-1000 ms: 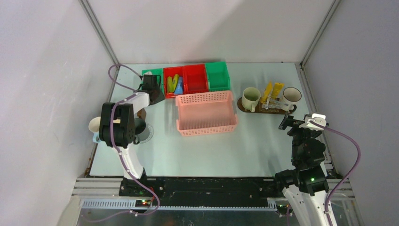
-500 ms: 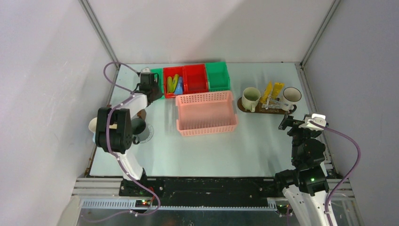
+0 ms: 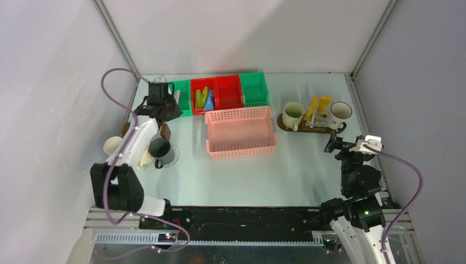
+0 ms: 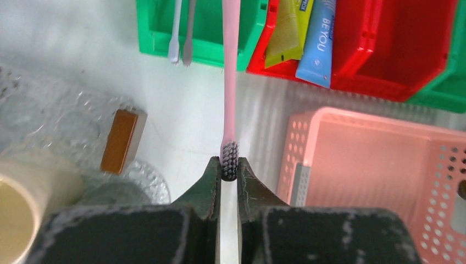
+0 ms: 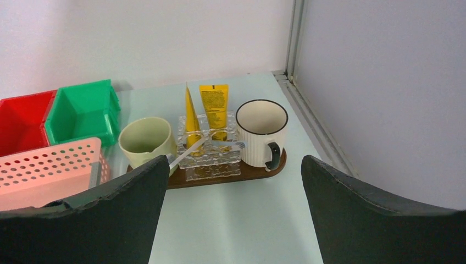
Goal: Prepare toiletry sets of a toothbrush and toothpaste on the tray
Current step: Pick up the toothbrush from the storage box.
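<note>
Left arm (image 3: pixel 132 146) reaches forward, far left; left gripper (image 4: pixel 229 166) jaws pinched on pink toothbrush (image 4: pixel 231 82) (bristle end). Right arm (image 3: pixel 357 176) folded upright; right gripper (image 5: pixel 232 165) jaws wide apart.

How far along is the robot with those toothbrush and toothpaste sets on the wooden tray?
Partly done. The oval dark brown wooden tray already carries a pale cream mug, a white dark-rimmed mug and two yellow tubes in a clear holder. In hand: the left gripper is shut on a pink toothbrush, at its bristle head. Left: a dark mug and another cream mug sit off the tray.
</note>
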`<state>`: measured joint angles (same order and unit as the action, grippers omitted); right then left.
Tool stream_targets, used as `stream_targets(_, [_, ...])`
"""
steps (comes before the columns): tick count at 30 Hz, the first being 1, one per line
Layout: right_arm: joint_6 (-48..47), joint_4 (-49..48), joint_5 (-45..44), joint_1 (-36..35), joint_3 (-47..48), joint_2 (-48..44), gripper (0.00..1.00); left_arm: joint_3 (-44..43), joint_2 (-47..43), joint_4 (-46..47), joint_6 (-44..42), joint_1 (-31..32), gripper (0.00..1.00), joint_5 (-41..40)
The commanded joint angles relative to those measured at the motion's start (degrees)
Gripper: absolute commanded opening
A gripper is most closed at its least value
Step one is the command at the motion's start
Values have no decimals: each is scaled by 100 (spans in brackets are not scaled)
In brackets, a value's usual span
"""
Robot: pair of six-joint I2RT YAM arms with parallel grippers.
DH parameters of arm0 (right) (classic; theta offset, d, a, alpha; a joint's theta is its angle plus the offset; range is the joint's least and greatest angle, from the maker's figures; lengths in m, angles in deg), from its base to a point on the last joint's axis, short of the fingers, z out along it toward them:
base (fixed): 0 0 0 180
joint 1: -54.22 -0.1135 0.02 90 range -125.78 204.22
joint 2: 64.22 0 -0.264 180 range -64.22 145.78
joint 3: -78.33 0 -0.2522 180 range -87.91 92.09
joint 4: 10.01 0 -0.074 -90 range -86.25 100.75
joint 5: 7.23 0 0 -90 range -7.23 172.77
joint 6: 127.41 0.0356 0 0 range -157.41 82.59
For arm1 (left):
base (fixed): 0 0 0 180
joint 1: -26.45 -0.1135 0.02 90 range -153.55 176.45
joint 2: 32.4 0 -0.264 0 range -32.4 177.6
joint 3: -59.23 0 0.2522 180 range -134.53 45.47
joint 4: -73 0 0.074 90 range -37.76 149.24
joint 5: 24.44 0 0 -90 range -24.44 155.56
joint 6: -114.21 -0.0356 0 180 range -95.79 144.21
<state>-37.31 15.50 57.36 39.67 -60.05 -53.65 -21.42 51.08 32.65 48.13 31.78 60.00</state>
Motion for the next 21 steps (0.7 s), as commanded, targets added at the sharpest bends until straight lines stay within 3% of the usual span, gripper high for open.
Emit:
stream_targets(1, [130,-198,55,-133,-17,-82,92,-355,-925,-1453,158,-129,0,121])
stream_targets(12, [134,-200,-47,-715,-18,-268,92,-474,-3113,-3696,1423,-344,0,-166])
stream_targets(21, [9,-316,-191,-1191,-113,-484,92,-536,-3962,-5401,2543,-357,0,-136])
